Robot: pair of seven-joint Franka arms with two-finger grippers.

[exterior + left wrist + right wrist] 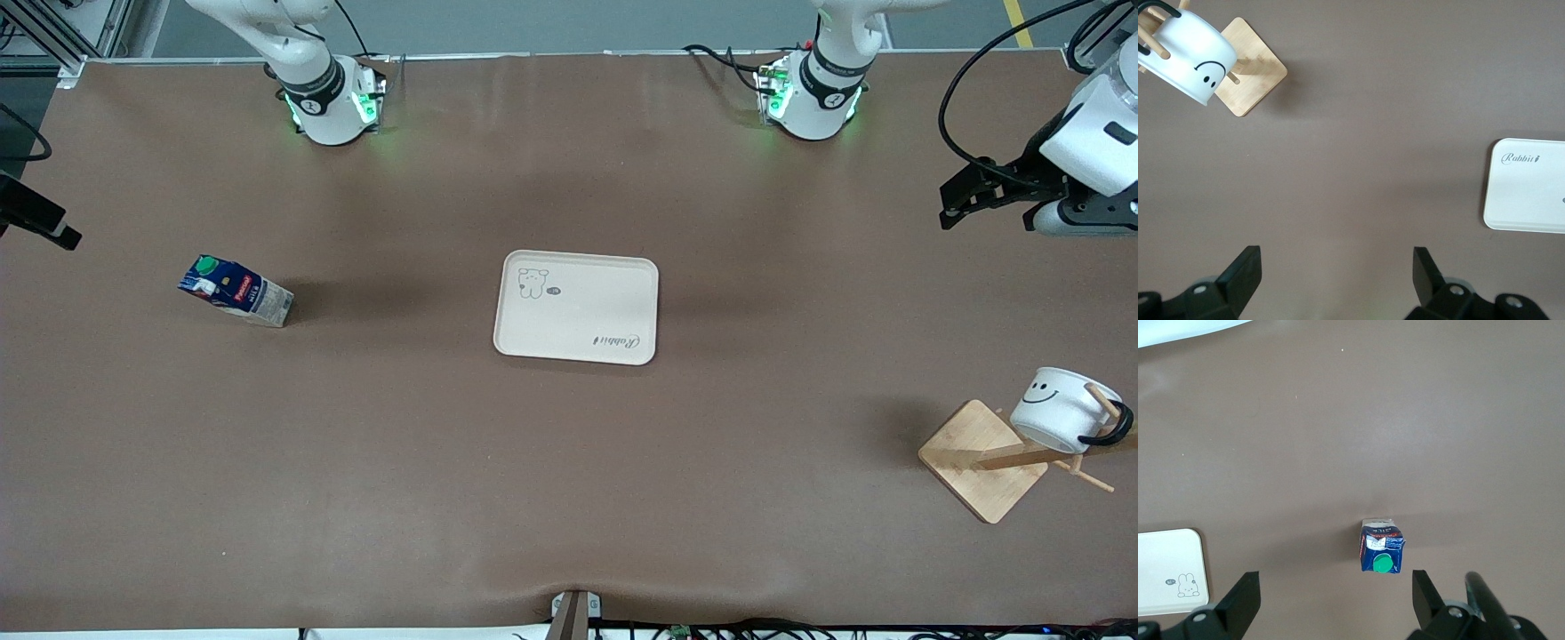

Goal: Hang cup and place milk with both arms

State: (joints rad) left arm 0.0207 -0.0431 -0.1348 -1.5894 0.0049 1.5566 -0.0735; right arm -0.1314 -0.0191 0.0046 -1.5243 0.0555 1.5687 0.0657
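The white cup (pixel 1058 409) with its smiley face hangs tilted by its black handle on a peg of the wooden rack (pixel 978 462) at the left arm's end of the table. It also shows in the left wrist view (pixel 1188 57). The blue milk carton (pixel 236 298) stands on the table at the right arm's end. My left gripper (pixel 949 203) is open and empty, up over the table's left-arm end (pixel 1336 257). My right gripper (pixel 1336 583) is open and empty, high over the table beside the milk (pixel 1381 550).
A cream tray (pixel 578 307) with a rabbit drawing lies at the table's middle, with nothing on it. It shows at the edge of both wrist views (pixel 1528 193) (pixel 1168 570). The rack's square base (pixel 1251 70) rests on the table.
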